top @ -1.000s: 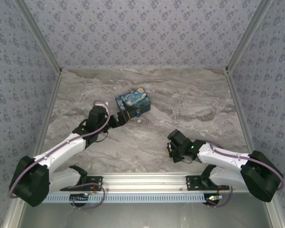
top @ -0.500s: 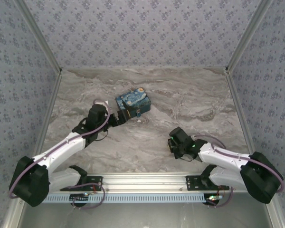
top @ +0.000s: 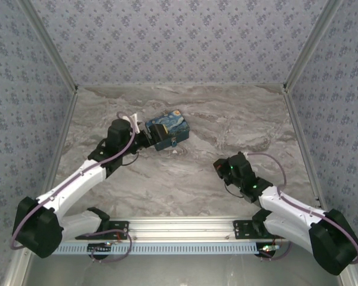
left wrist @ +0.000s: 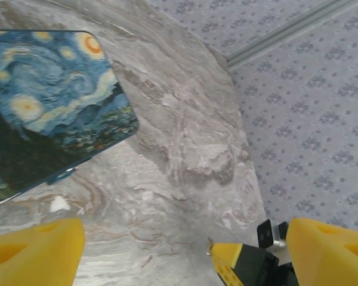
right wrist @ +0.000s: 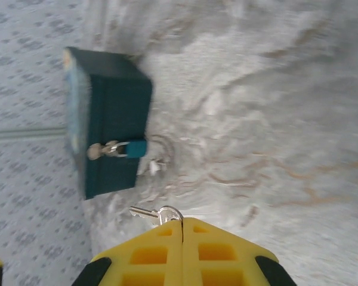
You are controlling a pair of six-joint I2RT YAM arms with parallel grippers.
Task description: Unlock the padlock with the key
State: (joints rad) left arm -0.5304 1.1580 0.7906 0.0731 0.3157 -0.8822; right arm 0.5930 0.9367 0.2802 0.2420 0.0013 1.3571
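Blue padlock (right wrist: pixel 134 149), hanging on the box (right wrist: pixel 110 113) front, at 11 o'clock of the key (right wrist: pixel 161 214), key pinched in my right gripper (right wrist: pixel 182 225), fingers together on it, my left gripper (left wrist: pixel 179 256) spread apart, at the box's 8 o'clock seen from above

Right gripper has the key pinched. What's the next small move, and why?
Probably ease the right gripper toward the padlock. The key juts from its shut fingertips, bare table lies between it and the padlock hanging on the box front, and the padlock looks tiny, so close in slowly.
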